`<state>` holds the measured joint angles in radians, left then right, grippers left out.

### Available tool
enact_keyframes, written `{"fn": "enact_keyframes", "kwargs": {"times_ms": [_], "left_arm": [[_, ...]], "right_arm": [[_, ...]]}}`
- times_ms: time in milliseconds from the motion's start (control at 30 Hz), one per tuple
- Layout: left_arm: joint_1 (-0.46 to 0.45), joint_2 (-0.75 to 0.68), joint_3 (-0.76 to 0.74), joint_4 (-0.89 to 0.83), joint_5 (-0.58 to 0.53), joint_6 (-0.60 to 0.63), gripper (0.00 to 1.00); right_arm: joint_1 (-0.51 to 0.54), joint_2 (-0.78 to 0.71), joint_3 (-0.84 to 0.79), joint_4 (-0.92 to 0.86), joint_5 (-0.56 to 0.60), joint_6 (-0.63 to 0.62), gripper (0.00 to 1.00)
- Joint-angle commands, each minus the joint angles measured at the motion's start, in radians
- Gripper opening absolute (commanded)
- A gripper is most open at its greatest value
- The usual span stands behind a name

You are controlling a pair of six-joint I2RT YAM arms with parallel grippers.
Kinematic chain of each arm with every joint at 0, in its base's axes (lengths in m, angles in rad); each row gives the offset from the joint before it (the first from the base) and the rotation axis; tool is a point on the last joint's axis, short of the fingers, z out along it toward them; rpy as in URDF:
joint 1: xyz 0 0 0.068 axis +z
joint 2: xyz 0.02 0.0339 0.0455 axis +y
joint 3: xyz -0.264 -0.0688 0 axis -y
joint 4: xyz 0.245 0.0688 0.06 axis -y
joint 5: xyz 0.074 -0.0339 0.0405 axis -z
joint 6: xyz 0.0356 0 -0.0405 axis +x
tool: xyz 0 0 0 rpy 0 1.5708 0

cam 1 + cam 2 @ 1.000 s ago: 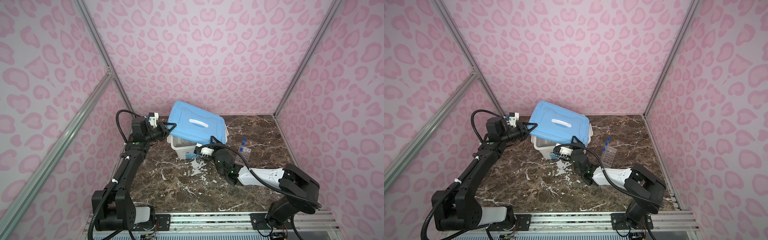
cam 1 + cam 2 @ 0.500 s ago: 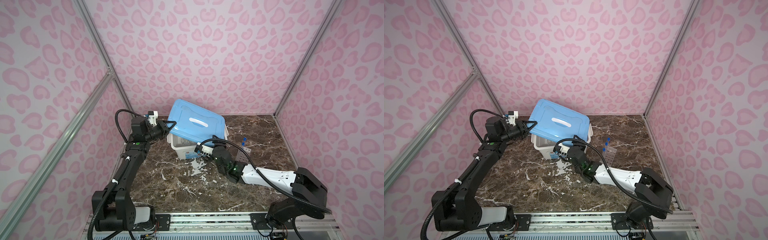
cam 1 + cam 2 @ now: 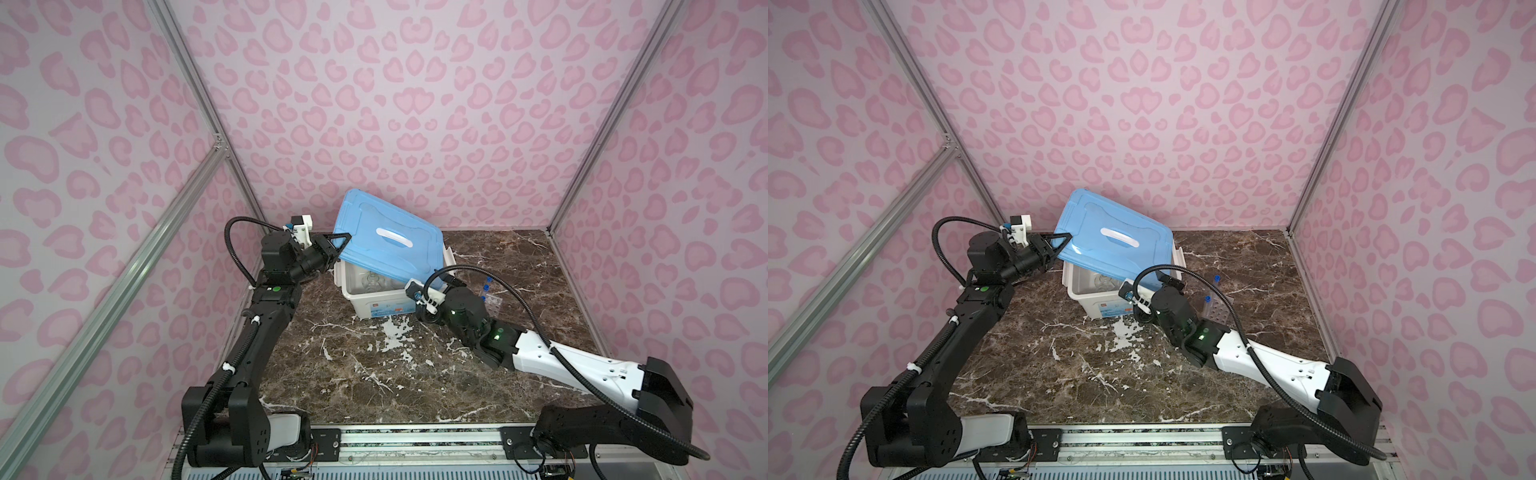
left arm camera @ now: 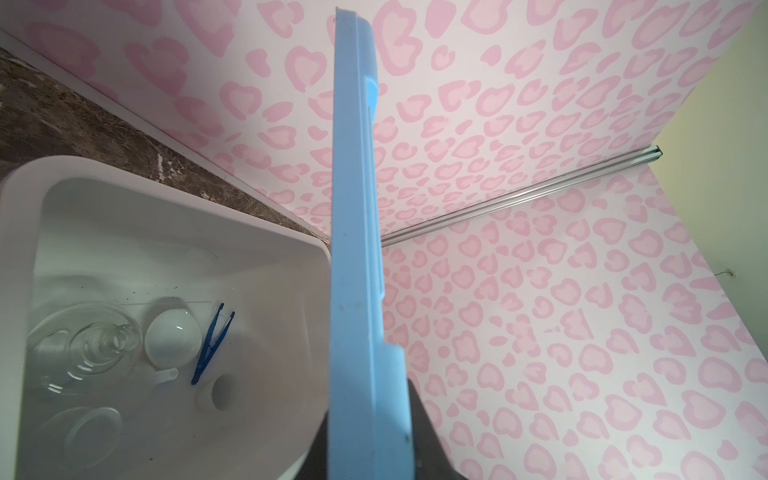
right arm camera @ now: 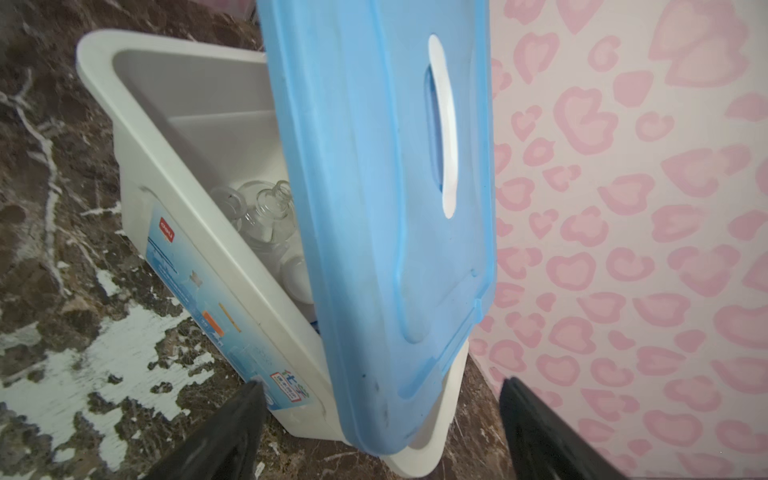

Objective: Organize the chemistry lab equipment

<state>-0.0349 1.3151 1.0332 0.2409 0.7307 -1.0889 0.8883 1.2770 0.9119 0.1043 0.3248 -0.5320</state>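
Observation:
A flat blue lid hangs tilted over the white bin, with my left gripper shut on its left edge. In the left wrist view the lid's edge runs between my fingers. Inside the bin lie clear glass flasks, two white bowls, and dark blue tweezers. My right gripper stands open at the bin's near right corner. The lid's low corner sits between its fingers without touching them. Blue-capped test tubes stand in the clear rack.
The bin sits at the back middle of the brown marble table, close to the pink back wall. The rack stands just right of my right wrist. Pink walls with metal posts close in both sides.
My right gripper has opened wide beside the lid's low corner. The left gripper still holds the lid raised, nearly unmoved.

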Motion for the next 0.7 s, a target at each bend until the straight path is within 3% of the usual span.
{"fn": "enact_keyframes", "kwargs": {"times_ms": [0,167,500,667], "left_arm": [[-0.006,-0.005,-0.018,0.085,-0.012,-0.009,0.04],[-0.014,-0.014,-0.046,0.12,-0.021,-0.036,0.04],[-0.057,-0.053,-0.093,0.142,-0.099,-0.057,0.04],[-0.071,-0.085,-0.14,0.148,-0.148,-0.058,0.04]], "right_arm": [[-0.085,-0.054,0.01,-0.052,-0.261,0.235,0.9],[-0.33,-0.1,0.013,-0.036,-0.526,0.487,0.87],[-0.538,0.006,0.042,-0.036,-0.688,0.749,0.83],[-0.575,0.11,0.114,-0.102,-0.712,0.804,0.8]]}}
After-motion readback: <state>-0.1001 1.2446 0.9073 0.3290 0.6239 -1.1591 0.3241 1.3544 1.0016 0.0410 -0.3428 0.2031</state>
